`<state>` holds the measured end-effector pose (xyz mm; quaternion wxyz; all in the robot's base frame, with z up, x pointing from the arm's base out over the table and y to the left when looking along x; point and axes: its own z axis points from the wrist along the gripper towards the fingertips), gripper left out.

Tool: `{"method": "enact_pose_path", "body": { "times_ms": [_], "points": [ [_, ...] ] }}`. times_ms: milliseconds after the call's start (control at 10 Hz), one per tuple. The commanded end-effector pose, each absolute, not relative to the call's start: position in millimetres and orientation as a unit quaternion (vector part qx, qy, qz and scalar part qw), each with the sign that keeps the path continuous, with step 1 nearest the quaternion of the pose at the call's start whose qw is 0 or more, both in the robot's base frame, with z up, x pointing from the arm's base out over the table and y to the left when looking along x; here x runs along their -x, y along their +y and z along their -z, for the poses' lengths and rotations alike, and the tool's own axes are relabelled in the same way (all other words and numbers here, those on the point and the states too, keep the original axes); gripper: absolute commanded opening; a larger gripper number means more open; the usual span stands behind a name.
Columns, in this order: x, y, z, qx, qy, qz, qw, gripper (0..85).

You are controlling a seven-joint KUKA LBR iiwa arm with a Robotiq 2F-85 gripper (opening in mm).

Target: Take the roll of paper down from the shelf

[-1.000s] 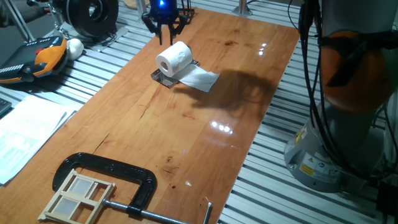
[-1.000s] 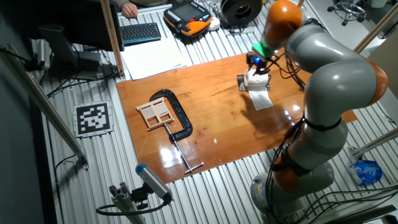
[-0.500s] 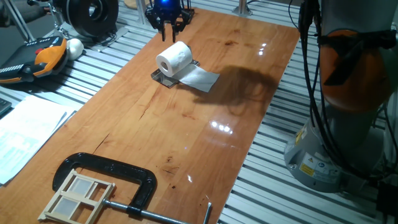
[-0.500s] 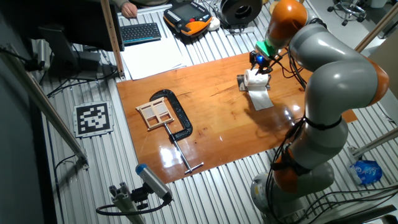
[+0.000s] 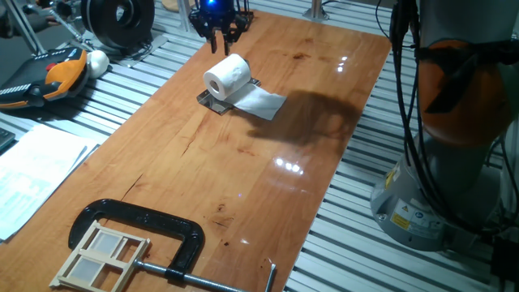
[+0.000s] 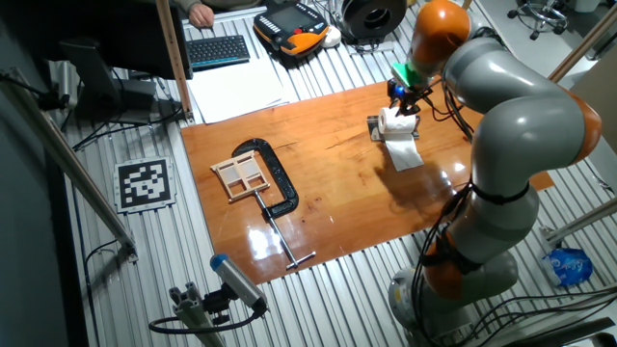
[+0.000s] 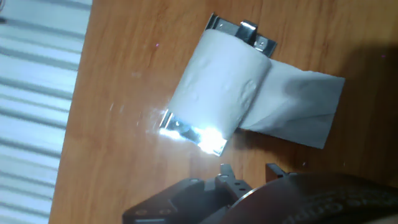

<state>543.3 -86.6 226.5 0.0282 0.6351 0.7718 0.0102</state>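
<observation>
Overhead, gripper (image 5: 217,34) poised above the roll of paper (image 5: 227,76).
From left: the roll lies on the shelf (image 5: 212,101), its loose sheet (image 5: 260,103) trailing right onto the table (image 5: 268,178); the gripper's fingers are narrowly parted, holding nothing.

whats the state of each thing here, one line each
roll: lying on its side on the shelf, a loose sheet trailing onto the table
shelf: flat on the table, under the roll
hand: above the roll, holding nothing
clamp: lying flat around a small wooden frame
</observation>
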Motion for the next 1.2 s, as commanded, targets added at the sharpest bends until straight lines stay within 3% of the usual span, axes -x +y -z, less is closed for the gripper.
{"method": "enact_pose_path", "body": {
  "times_ms": [0,300,400,600,1100],
  "points": [
    [-543.3,-86.7,-226.5,-0.672,0.740,-0.005,0.028,34.0],
    [-543.3,-86.7,-226.5,-0.692,0.722,-0.011,0.022,34.0],
    [-543.3,-86.7,-226.5,-0.696,0.718,-0.010,0.021,51.0],
    [-543.3,-86.7,-226.5,-0.699,0.715,0.011,0.029,51.0],
    [-555.1,-93.9,-227.9,-0.708,0.705,0.015,0.041,51.0]
  ]
}}
